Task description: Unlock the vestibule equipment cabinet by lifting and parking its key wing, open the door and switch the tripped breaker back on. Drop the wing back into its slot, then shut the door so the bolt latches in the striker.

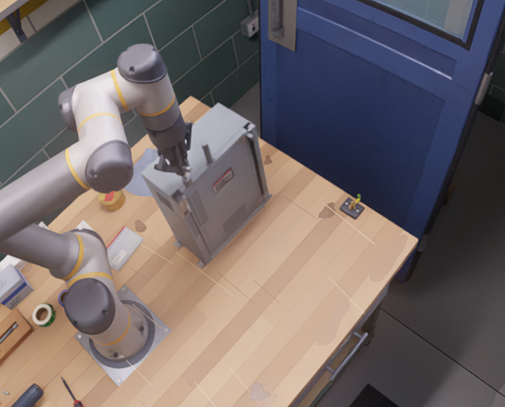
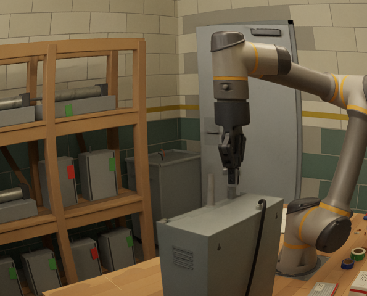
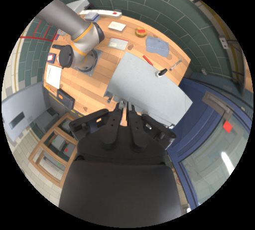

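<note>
The key wing (image 1: 186, 177) (image 2: 231, 191) stands up from the top of the grey equipment cabinet (image 1: 215, 186) (image 2: 220, 245), near its front edge. A second grey post (image 1: 207, 153) (image 2: 210, 189) stands beside it on the same top. The cabinet sits upright on the wooden bench with its door closed. A black cable (image 2: 257, 242) runs down its side. My gripper (image 1: 183, 171) (image 2: 232, 181) (image 3: 125, 106) comes straight down onto the wing and is closed around it.
A small grey box (image 1: 7, 285) sits at the bench's left edge, with tape rolls (image 1: 43, 314) and a card (image 1: 123, 247) near the arm's base. A small toggle plate (image 1: 352, 206) sits near the right edge. A blue door (image 1: 366, 96) stands behind the bench.
</note>
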